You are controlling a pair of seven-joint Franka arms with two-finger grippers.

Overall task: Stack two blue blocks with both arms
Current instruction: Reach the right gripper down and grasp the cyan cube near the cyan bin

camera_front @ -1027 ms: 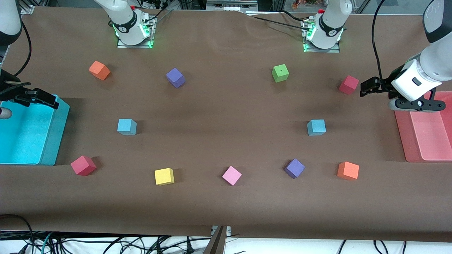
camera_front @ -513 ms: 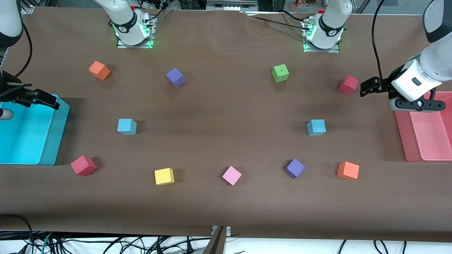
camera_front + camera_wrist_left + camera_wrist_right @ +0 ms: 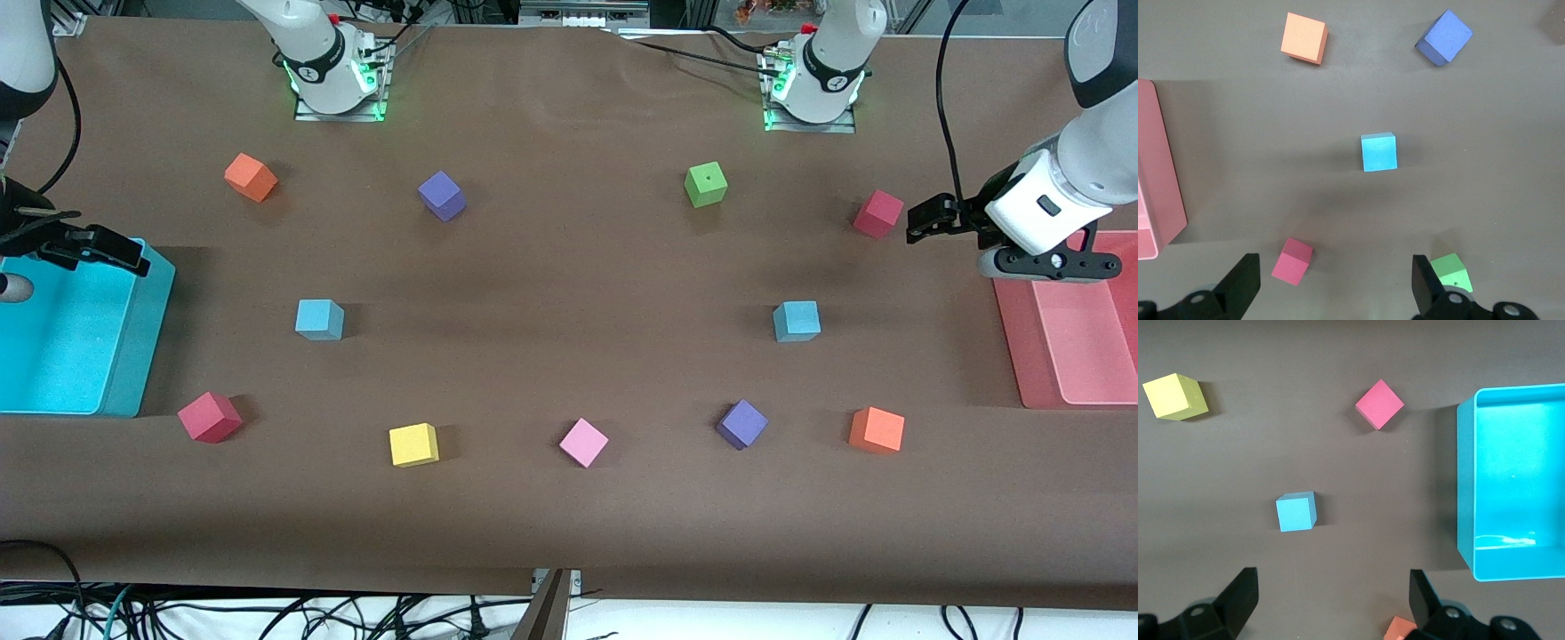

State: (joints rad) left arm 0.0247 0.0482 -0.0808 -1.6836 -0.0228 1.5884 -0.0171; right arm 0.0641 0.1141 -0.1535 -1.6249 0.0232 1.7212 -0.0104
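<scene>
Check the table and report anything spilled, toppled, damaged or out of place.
Nothing stands out. Both blue blocks sit flat and apart, unstacked. The left gripper hangs open by the pink bin, the right gripper open over the cyan bin.

Robotics laboratory test cell. Indicators: two white robot arms bolted to base plates with green status lights along one table edge; brown cloth table cover; loose cables below the edge nearest the front camera; aluminium framing at the corners.
</scene>
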